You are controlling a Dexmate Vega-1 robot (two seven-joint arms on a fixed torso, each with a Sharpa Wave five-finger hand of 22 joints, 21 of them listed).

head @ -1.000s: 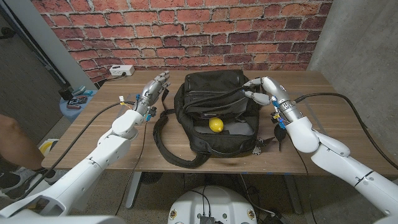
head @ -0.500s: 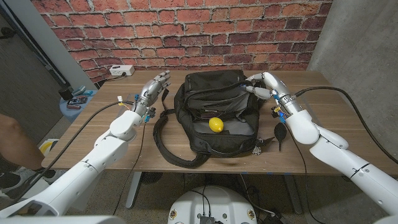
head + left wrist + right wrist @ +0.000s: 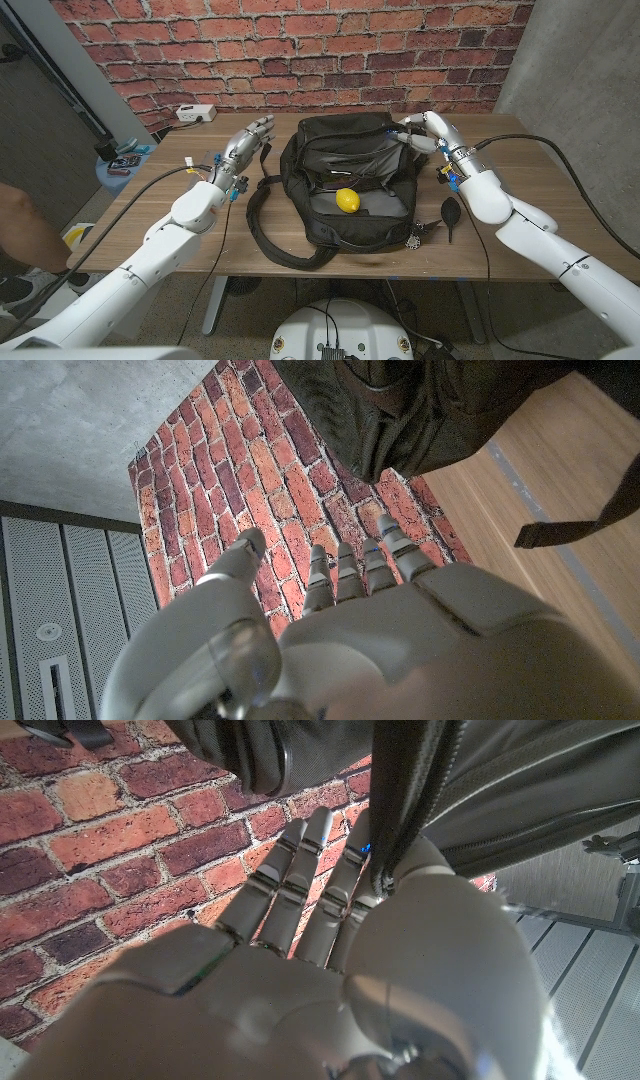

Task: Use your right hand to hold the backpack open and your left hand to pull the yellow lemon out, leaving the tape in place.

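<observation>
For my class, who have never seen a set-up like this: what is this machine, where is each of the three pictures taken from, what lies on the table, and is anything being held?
It is a robot with two white arms, each ending in a hand. The wide picture looks down from its head; the other two come from cameras on its wrists, looking along the palms of the hands. On the wooden table lies an open black backpack with a yellow lemon inside. The right hand pinches the backpack's edge at the far corner, seemingly holding it open. The left hand hangs beside the bag, fingers straight, holding nothing.
</observation>
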